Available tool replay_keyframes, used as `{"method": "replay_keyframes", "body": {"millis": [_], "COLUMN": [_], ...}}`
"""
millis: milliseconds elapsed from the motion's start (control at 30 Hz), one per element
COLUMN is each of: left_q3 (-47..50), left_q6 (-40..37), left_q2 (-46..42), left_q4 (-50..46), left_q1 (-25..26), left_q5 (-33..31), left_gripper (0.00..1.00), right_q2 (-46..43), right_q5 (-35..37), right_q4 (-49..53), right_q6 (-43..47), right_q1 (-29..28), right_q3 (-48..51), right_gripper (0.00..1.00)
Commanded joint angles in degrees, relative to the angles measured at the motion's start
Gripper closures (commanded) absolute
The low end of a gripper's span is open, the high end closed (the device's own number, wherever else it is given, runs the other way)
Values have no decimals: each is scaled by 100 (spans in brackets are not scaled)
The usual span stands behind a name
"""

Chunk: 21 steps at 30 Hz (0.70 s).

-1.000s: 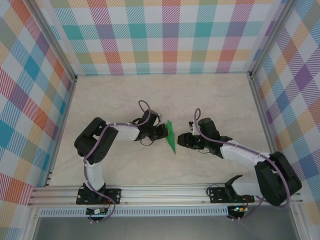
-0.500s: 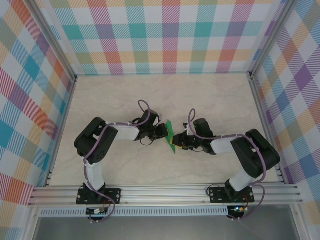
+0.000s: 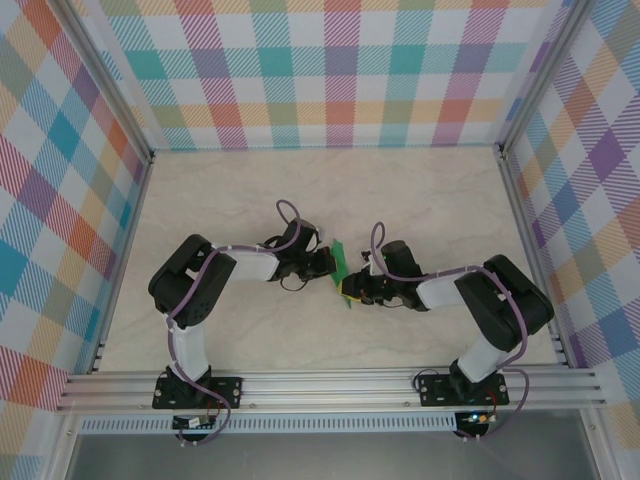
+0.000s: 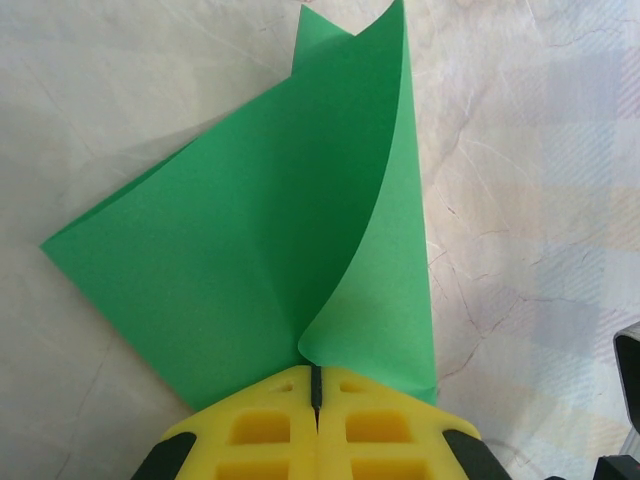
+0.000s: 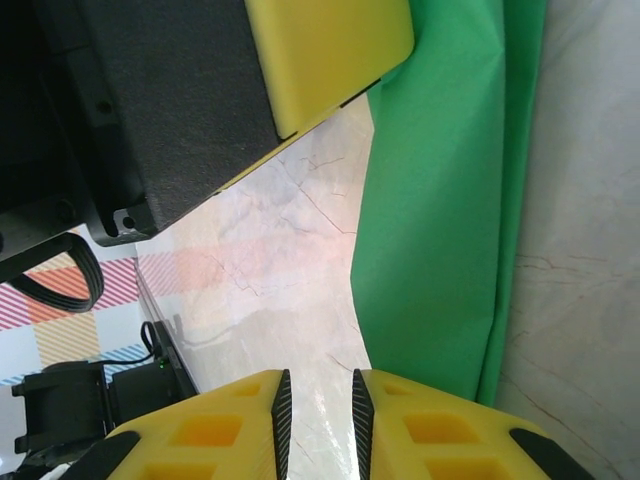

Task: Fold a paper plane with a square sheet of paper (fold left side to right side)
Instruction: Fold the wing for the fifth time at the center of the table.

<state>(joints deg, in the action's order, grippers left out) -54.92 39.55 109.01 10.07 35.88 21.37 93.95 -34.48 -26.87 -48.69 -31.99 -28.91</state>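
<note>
The green sheet of paper point(image 3: 343, 268) is folded into a narrow pointed shape and stands on edge at the middle of the table. My left gripper point(image 3: 328, 262) is shut on its lower edge from the left. In the left wrist view one flap of the paper point(image 4: 250, 230) curls open just above the closed yellow fingertips of the left gripper point(image 4: 316, 385). My right gripper point(image 3: 352, 290) is close against the paper from the right. Its jaws point(image 5: 318, 400) stand a narrow gap apart over bare table, and the paper point(image 5: 450, 200) lies beside the right finger.
The table point(image 3: 250, 190) is pale marble, boxed in by checked walls point(image 3: 330, 70). An aluminium rail point(image 3: 330, 385) runs along the near edge. In the right wrist view the left gripper's yellow finger point(image 5: 320, 50) and black body are just ahead.
My right arm has swung left, up to the paper, and its jaws have narrowed. The left gripper has kept its hold in the same place.
</note>
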Motion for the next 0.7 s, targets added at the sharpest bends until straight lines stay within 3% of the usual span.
{"method": "replay_keyframes", "body": {"millis": [0,167,667], "left_q3": [-13,-19,-24], "left_q6": [-75,-79,-88], "left_q2": [24,39,51], "left_q4": [-228,-233,-259], "left_q1": [-125,-125,-129], "left_q5": [-172,-175,-220], "left_gripper": [100,100,100], "right_q2": [-37,-202,73], "right_q5": [230,358,336], "right_q4": [387,762,613], "right_q6": [226,402,281], "right_q1": [-40,-36,-81], "right_q3": [-186,-210,-181], "right_gripper": [75,75,75]}}
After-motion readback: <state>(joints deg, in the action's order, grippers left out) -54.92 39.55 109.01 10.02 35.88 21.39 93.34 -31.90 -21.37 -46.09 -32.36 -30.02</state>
